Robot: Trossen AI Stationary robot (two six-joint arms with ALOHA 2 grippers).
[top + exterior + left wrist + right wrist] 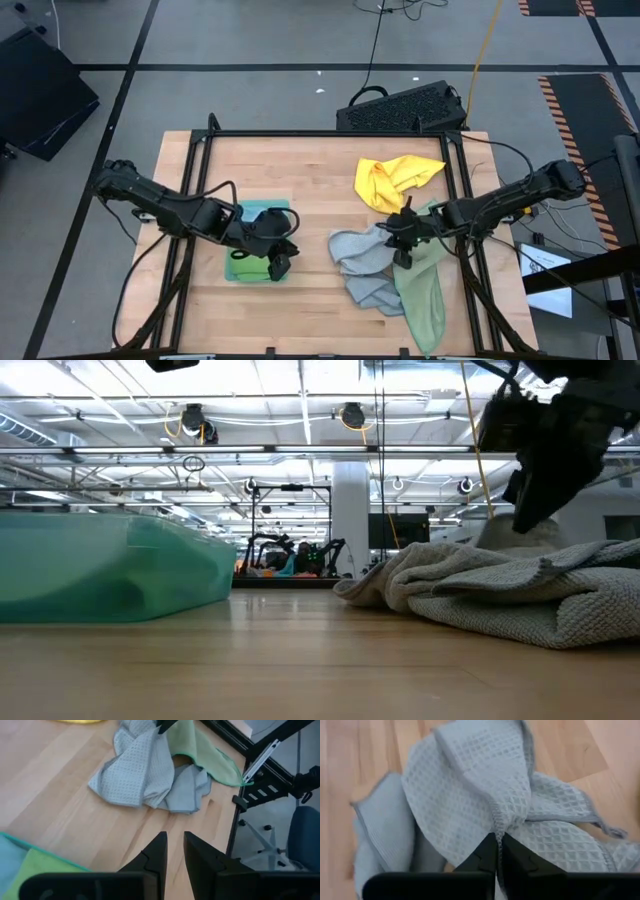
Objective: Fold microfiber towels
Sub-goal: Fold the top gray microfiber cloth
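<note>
A crumpled grey towel (362,262) lies on the table right of centre. Part of it rests on a pale sage green towel (424,295), and a yellow towel (392,178) lies bunched behind them. My right gripper (403,256) is down on the grey towel and shut on it. A teal plastic bin of light blue and bright green towels (250,262) sits left of centre. My left gripper (279,265) hovers at the bin's right edge; its fingers (161,851) are a narrow gap apart with nothing between them. My right gripper pinches a gathered ridge of the grey towel (498,822) between its two fingertips, where a hemmed edge puckers into the fingers. It comes slanting down from the table's right side. The towel lies bunched and slack on the table around the pinch.
A black frame (452,190) runs along the table's sides and far edge. A dark keyboard-like case (400,108) stands behind the far edge. Bare wood (310,300) lies between the bin and the grey towel.
</note>
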